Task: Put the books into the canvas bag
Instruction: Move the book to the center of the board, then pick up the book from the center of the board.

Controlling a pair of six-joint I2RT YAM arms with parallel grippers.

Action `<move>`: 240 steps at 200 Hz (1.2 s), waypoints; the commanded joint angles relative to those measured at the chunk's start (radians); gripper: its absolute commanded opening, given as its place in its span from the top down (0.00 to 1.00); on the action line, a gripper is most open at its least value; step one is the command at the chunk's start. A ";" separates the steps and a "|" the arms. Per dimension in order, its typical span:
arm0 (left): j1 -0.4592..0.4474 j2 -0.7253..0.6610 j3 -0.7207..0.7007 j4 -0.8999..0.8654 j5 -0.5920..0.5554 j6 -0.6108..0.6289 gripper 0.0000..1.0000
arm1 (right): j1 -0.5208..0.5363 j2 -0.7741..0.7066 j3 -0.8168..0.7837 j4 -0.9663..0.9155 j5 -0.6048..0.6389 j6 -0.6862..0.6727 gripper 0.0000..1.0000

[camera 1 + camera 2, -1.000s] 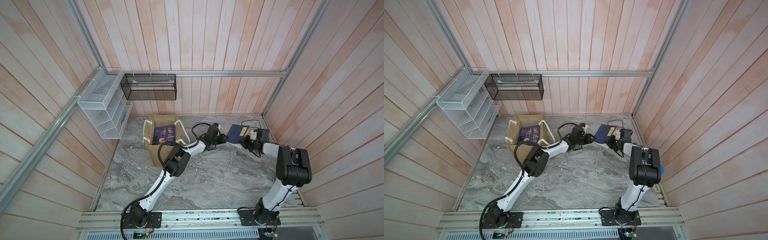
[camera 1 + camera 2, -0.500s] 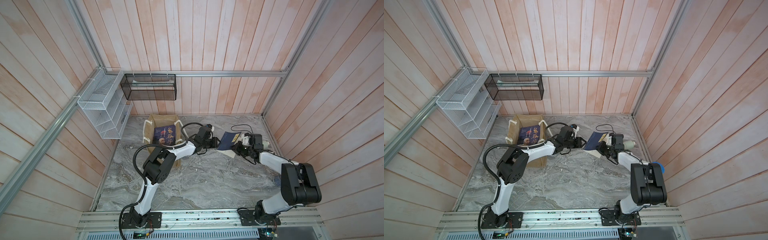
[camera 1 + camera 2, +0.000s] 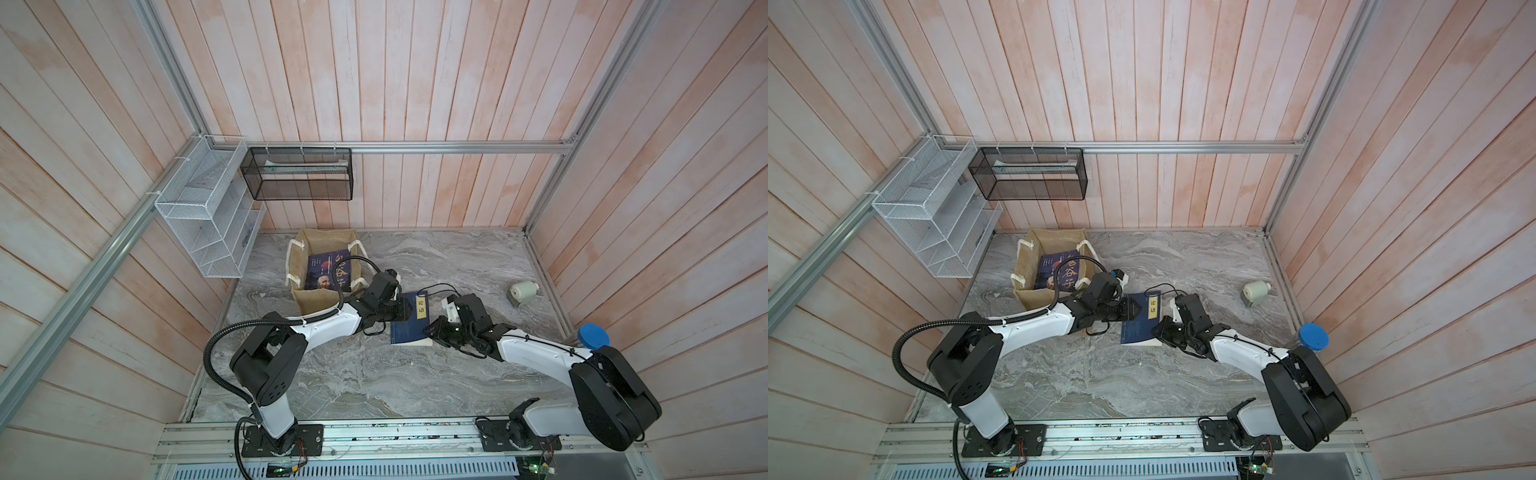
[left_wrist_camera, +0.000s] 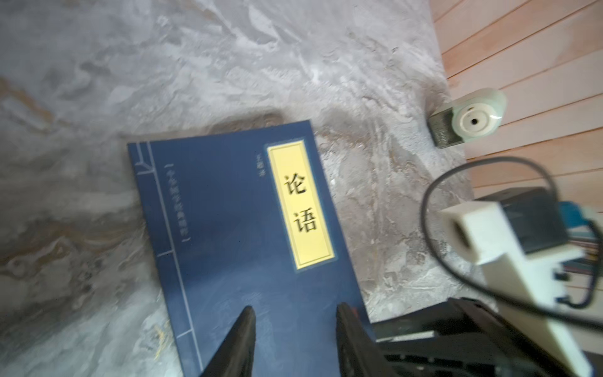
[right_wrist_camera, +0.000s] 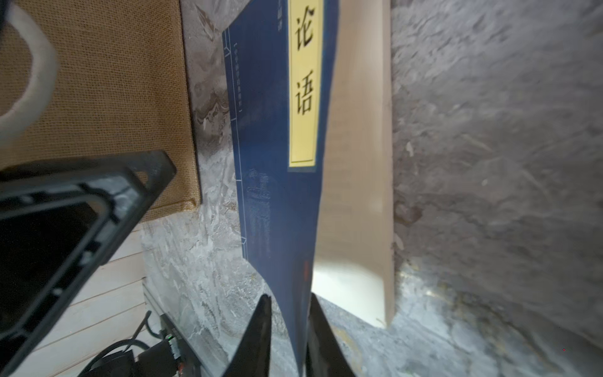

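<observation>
Left fingers: spread, empty, over navy book lying on bench beside canvas bag. Right fingers: narrowly parted astride its curled cover corner. Likely light, floppy; grasp whole block at spine.

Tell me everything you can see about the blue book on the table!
The blue book is a thin paperback with a yellow label bearing black Chinese characters. It lies on the grey marbled table, near the bag but apart from it. Its front cover is lifted off the cream pages and runs between the right gripper's parted fingers. The left gripper is open over the cover.
</observation>
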 commanded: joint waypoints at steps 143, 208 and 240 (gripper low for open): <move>-0.003 0.041 -0.201 0.133 -0.034 -0.245 0.48 | -0.002 0.183 0.127 -0.103 0.161 -0.188 0.73; 0.024 0.028 -0.269 0.317 0.122 -0.275 0.49 | -0.002 0.220 0.103 -0.074 0.125 -0.190 0.87; 0.033 -0.022 -0.282 0.374 0.173 -0.275 0.52 | 0.008 0.239 0.103 -0.064 0.113 -0.183 0.89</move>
